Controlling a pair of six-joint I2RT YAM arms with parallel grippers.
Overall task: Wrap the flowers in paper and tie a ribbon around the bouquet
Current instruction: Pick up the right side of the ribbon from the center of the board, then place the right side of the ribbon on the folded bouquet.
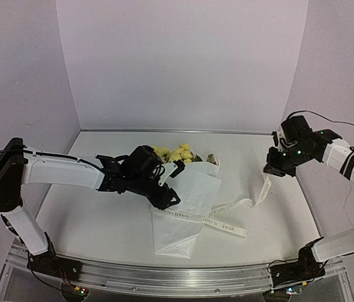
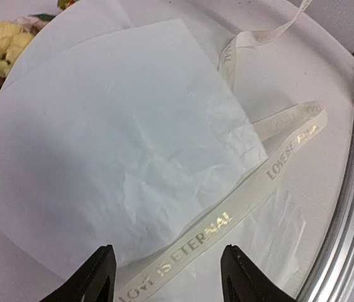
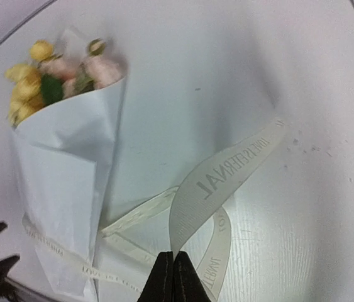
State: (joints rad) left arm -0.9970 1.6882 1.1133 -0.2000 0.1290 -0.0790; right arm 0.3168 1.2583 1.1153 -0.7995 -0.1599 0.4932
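Aloft, ribbon (image 3: 227, 170) between right fingers (image 3: 174, 277)

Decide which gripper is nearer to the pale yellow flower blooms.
Left. The left gripper hovers over the white wrapping paper just below the pale yellow flower blooms; the right gripper is raised far off to their right, pinching the cream ribbon.

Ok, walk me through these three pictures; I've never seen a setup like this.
Two robot arms stand at a white table's near edge. The wide picture looks down from above and behind them; the other two come from a camera on each wrist. On the table lie yellow flowers wrapped in white paper, with a cream ribbon printed "LOVE IS ETERNAL" across the paper. The left end effector hovers open over the ribbon and paper, holding nothing. The right end effector is shut on one end of the ribbon, lifting it off the table.
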